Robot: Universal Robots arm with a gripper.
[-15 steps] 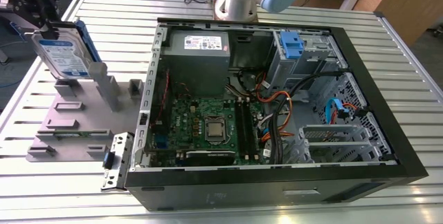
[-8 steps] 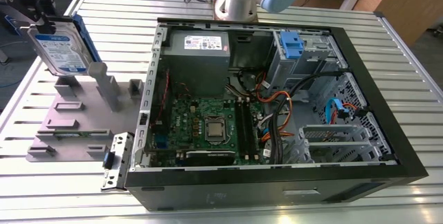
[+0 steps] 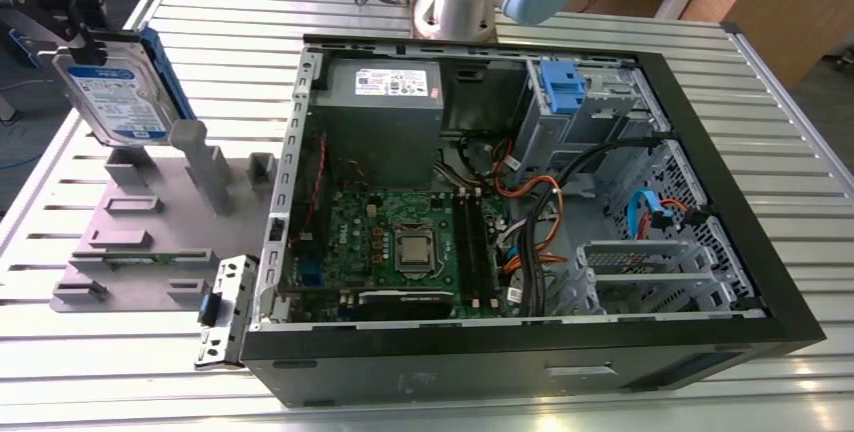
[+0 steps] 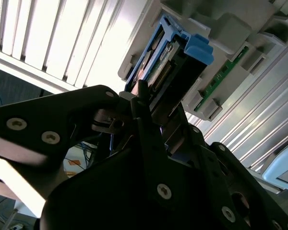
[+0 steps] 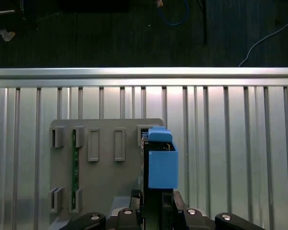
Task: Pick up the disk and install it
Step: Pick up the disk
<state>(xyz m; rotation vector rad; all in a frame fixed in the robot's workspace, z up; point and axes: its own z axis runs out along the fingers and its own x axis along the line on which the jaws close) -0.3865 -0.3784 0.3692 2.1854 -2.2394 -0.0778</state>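
Note:
The disk is a silver drive with a blue-and-white label in a blue carrier. It stands on edge, slightly tilted, over the grey holder plate at the exterior view's left, its lower end close to the plate's upright posts. My black gripper is shut on its upper end. In the second wrist view the fingers clamp the disk, whose blue end tab points away. In the first wrist view the gripper holds the blue carrier end above the plate.
An open computer case lies to the exterior view's right of the plate, with a motherboard, cables and a drive bay with a blue latch. A green memory stick sits in the plate. The arm's base stands behind the case on the slatted table.

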